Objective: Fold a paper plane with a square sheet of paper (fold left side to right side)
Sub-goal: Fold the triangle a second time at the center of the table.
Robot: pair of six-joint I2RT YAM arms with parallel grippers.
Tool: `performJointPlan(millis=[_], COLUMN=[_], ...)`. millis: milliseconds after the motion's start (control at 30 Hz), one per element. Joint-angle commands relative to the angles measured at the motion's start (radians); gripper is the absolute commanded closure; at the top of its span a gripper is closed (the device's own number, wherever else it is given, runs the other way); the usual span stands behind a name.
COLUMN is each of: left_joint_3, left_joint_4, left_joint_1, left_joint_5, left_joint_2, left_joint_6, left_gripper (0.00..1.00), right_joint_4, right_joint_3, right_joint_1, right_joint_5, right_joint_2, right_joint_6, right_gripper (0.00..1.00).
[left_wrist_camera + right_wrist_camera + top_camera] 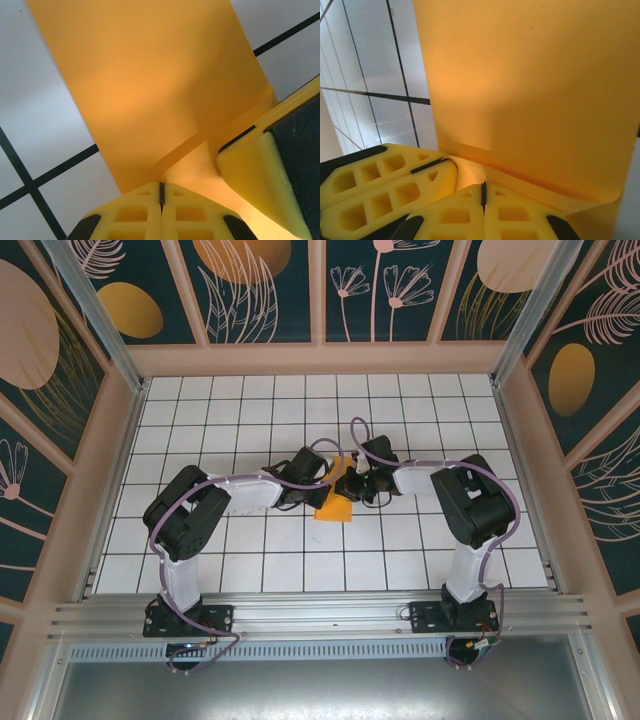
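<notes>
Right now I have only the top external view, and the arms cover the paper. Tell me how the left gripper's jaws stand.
Observer: In the left wrist view the left gripper is shut, with its fingertips together at the edge of the square sheet of paper.
Operator: Now the right one.
Observer: The right gripper is shut as well, tips against the sheet, which rises steeply in front of it.
Operator: Report how near the two grippers are.
Observer: Very near. In the left wrist view one of the right gripper's fingers sits just beside the left tips, over the orange paper. I cannot tell whether they touch.
</notes>
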Motion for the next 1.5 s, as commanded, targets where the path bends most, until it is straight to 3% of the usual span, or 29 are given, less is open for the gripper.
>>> performJointPlan(millis=[0,467,933,1067,1267,1467], left_joint_3=[-0.014,-0.004,0.013,-0.040,-0.134,-0.160], left_joint_4=[-0.021,-0.027,-0.088,-0.057,0.038,0.090], left_joint_1=[0.006,0.007,0.008,0.008,0.009,0.008], left_joint_5=[-0.021,-0.029,-0.083,0.032,0.327,0.431], left_joint_2=[0.029,0.019,-0.150,-0.229,-0.253,-0.163], left_joint_6=[0.015,0.007,-0.059,-0.097,-0.176,-0.220], left_gripper=[1.00,0.99,0.68,0.68,0.74,0.78], right_joint_4=[-0.041,-0.078,-0.094,-0.097,-0.098,-0.104], right_joint_3=[0.014,0.002,-0.005,-0.001,0.002,0.003], right_joint_1=[0.008,0.007,0.007,0.007,0.007,0.007], right_joint_5=[0.033,0.064,0.072,0.070,0.068,0.072], right_joint_2=[0.017,0.033,0.045,0.045,0.046,0.042], right_joint_6=[-0.032,-0.052,-0.059,-0.063,-0.065,-0.068], right_gripper=[1.00,1.00,1.00,1.00,1.00,1.00])
